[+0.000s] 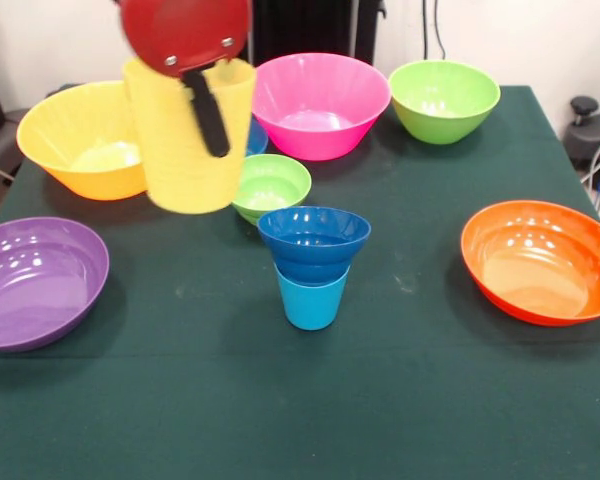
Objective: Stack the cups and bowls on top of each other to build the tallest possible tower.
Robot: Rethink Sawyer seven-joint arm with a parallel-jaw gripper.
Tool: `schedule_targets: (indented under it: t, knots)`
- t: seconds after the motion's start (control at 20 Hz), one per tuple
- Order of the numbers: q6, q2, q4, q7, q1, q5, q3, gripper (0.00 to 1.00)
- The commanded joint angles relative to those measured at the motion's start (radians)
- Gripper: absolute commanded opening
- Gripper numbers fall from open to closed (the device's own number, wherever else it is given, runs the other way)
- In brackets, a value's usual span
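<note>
My gripper (208,125) hangs from the red arm at the top left. It is shut on the rim of the translucent ribbed yellow cup (185,160) and holds it in the air, with one black finger (212,120) down the cup's outer wall. The light blue cup (311,298) stands at the table's middle with the small dark blue bowl (313,238) sitting on top of it. The held cup is up and to the left of this stack. The small lime green bowl (271,185) sits just behind the stack. A dark blue bowl (258,136) peeks out behind the yellow cup.
Larger bowls ring the green tablecloth: yellow-orange (75,140) at far left, pink (320,105) at far middle, green (444,100) at far right, purple (35,280) at left, and orange (540,262) at right.
</note>
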Motion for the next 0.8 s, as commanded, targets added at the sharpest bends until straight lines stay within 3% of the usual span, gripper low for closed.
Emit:
schedule_targets:
  t: [0.05, 0.8]
  knots:
    - [-0.067, -0.103, 0.231, -0.020, 0.044, -0.010, 0.050, 0.00]
    - [-0.171, -0.134, 0.351, -0.001, 0.068, -0.008, 0.068, 0.00]
